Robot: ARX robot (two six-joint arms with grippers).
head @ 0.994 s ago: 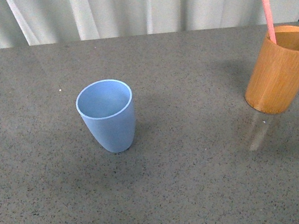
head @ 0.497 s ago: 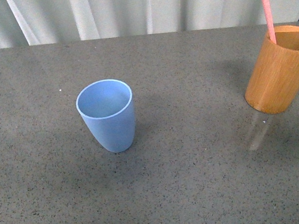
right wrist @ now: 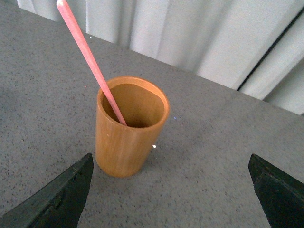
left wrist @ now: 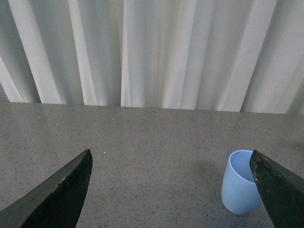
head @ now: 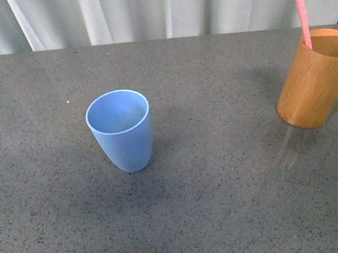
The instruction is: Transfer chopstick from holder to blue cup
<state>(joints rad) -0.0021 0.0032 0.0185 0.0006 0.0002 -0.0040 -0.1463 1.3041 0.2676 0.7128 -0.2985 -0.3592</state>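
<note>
Chopstick (head: 302, 16), pink and thin, stands in the bamboo holder (head: 314, 84) at the far right of the table (head: 230, 206), its rounded end well above the rim and its lower part leaning against the inner wall. The right wrist view shows the same stick (right wrist: 90, 57) slanting out of the wooden holder (right wrist: 126, 147), with nothing else inside. The blue cup (head: 123, 136) stands upright left of the middle, well apart from the holder, and the part of its inside that shows is empty. Bare table lies between the two cups, with nothing standing in the path from one to the other.

Neither arm shows in the front view. The left gripper (left wrist: 171, 154) has its dark fingers (left wrist: 57, 194) spread wide with nothing between them; the blue cup (left wrist: 240, 187) stands ahead, one edge hidden behind a finger. The right gripper (right wrist: 170, 159) is likewise spread wide and holds nothing; the holder stands ahead of it, touching neither finger.

The table is dark grey stone with fine speckles and a slight gloss that gives a faint reflection below the holder. A pale pleated curtain (head: 158, 5) hangs along its far edge and fills the background in all three views
</note>
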